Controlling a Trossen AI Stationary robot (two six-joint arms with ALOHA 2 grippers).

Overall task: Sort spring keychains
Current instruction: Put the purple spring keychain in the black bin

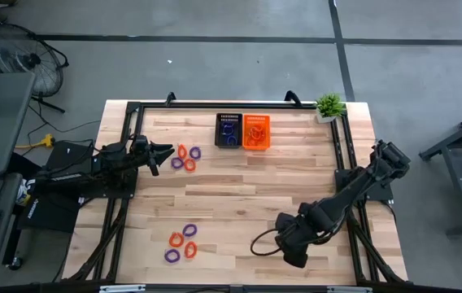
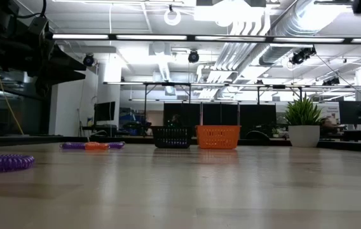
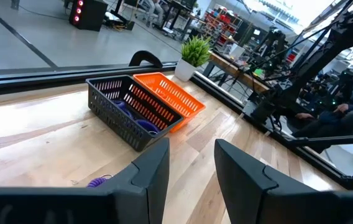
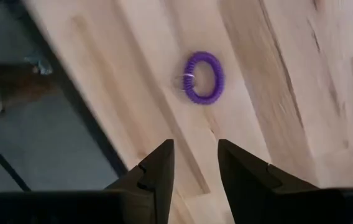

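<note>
Orange and purple spring keychains lie flat on the wood in two groups: one far-left, one near-left. The black basket holds purple ones, and the orange basket holds orange ones. My left gripper is open and hovers just left of the far group, pointing toward the baskets. My right gripper is open near the table's near edge. In the right wrist view a single purple keychain lies ahead of its fingers, untouched.
A potted plant stands at the far right corner. A dark metal frame runs along the table's edges. Bare wood stretches between the two keychain groups and across the middle. In the low view a purple keychain lies close on the left.
</note>
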